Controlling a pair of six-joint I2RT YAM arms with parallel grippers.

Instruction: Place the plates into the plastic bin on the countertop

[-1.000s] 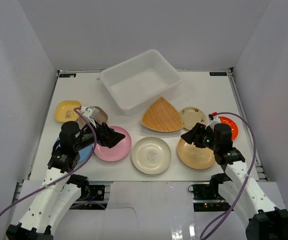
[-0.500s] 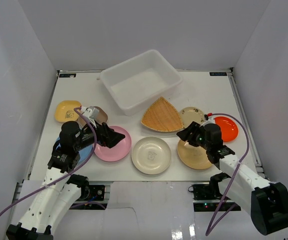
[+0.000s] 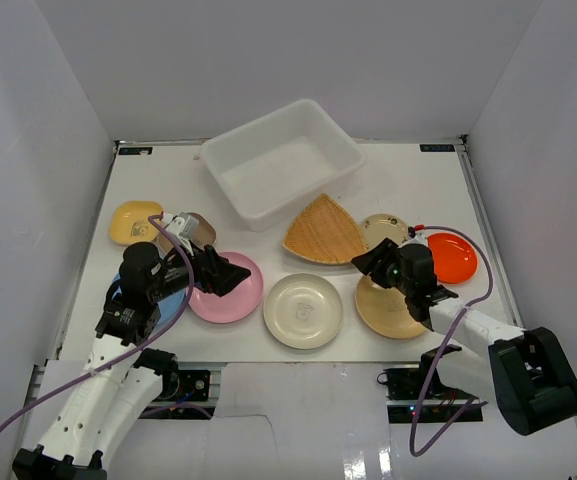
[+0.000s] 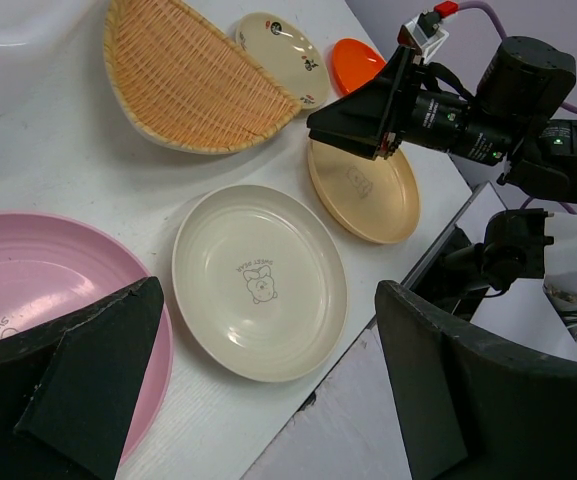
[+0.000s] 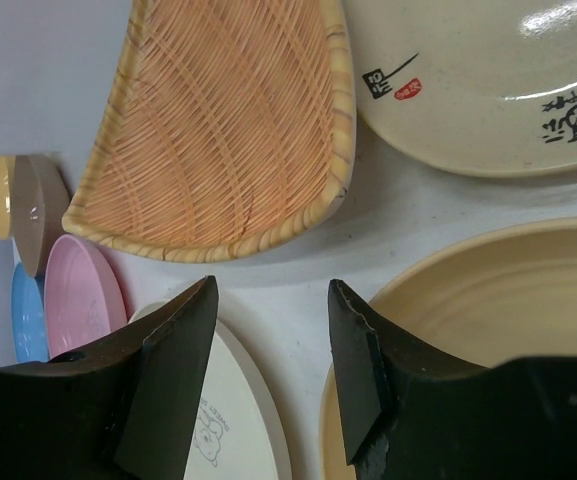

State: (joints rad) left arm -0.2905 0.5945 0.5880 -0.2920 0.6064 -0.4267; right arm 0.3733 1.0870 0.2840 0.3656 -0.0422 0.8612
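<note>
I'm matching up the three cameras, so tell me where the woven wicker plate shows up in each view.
Top external: wicker plate right of centre, just in front of the plastic bin.
Left wrist: wicker plate along the top edge, left of centre.
Right wrist: wicker plate upper left, large in the frame.
Shared landmark: the beige plate with writing lies beside it in all three.

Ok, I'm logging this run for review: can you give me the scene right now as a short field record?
bin: plastic bin, empty, far side of the countertop
plates: nine, all on the countertop outside the bin
left gripper: open, empty, over the pink plate
right gripper: open, empty, low between the tan plate and the wicker plate
status: no plate binned yet
</note>
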